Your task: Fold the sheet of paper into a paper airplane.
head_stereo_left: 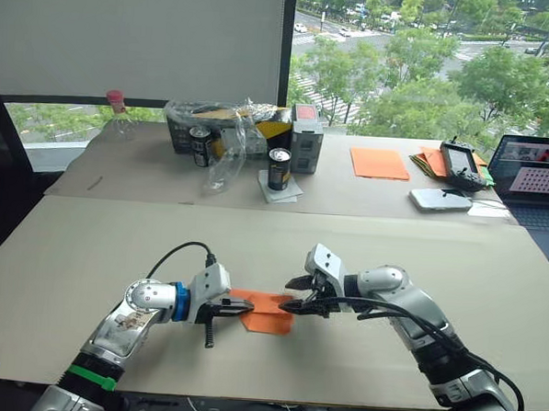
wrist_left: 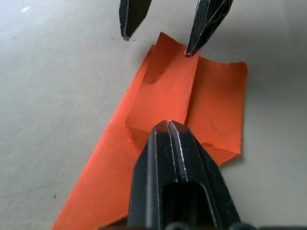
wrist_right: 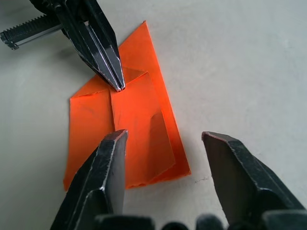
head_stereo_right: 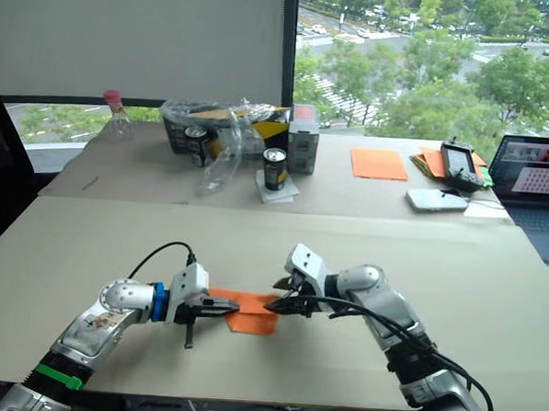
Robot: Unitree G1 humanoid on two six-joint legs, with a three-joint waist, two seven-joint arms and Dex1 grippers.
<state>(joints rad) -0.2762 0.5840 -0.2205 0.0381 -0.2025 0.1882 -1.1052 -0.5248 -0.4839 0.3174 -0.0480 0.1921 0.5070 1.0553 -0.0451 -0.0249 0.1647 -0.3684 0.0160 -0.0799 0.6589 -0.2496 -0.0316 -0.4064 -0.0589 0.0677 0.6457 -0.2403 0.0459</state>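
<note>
Table point(head_stereo_left: 88, 251) spanning the lower frame; folded orange paper point(head_stereo_left: 267, 312) lying flat at lower centre; right gripper point(wrist_right: 163, 143), fingers apart, hovering over the paper's right edge; left gripper point(wrist_left: 169, 127), fingers pressed together, tip resting on a raised flap of the paper.

The paper point(head_stereo_left: 267, 313) is laid on the near table point(head_stereo_left: 88, 251), flanked by the left gripper point(head_stereo_left: 242, 306) and right gripper point(head_stereo_left: 293, 296); cans point(head_stereo_left: 278, 169) are set behind.
</note>
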